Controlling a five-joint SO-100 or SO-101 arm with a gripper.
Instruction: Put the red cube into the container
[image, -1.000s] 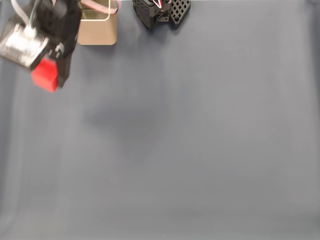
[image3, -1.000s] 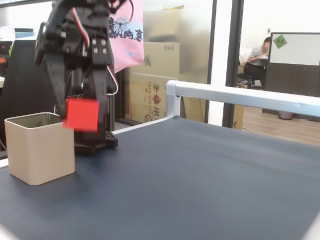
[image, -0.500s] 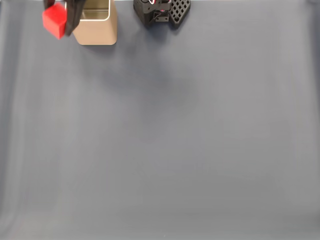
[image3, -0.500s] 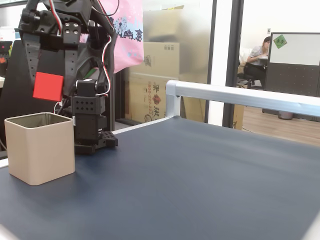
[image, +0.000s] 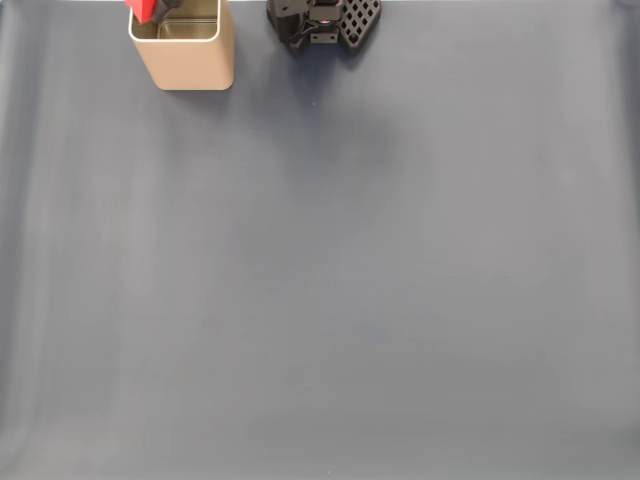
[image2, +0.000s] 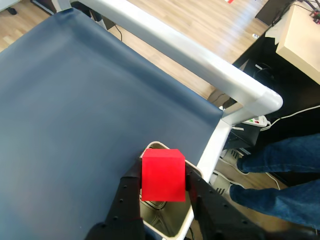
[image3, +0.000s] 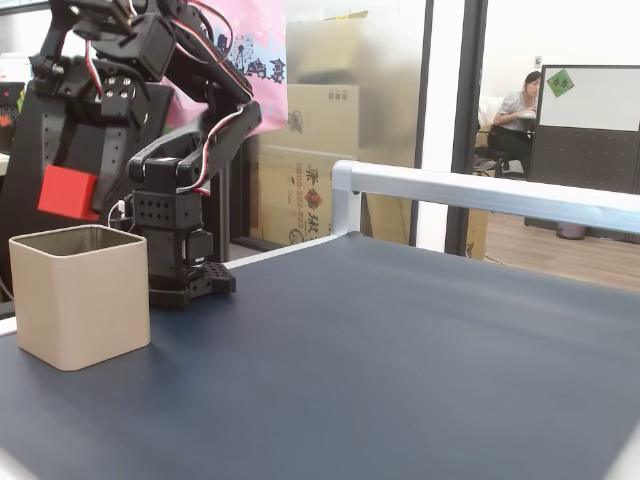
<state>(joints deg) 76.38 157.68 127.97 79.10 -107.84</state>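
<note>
The red cube (image2: 163, 174) sits clamped between my black fingers, so my gripper (image2: 163, 176) is shut on it. In the wrist view the cube hangs right above the open mouth of the tan container (image2: 176, 231). From the side, the red cube (image3: 68, 193) hovers a little above the container (image3: 80, 295), over its far left part. From above, a corner of the red cube (image: 143, 9) shows at the top edge, over the back left rim of the container (image: 190, 62).
The arm's black base (image: 322, 22) stands right of the container. A white metal rail (image2: 180, 47) frames the dark blue table (image: 330, 280). A person's legs in jeans (image2: 280, 172) show beyond the table corner.
My gripper carried the red cube from beside the container to above its mouth. The container has not moved.
</note>
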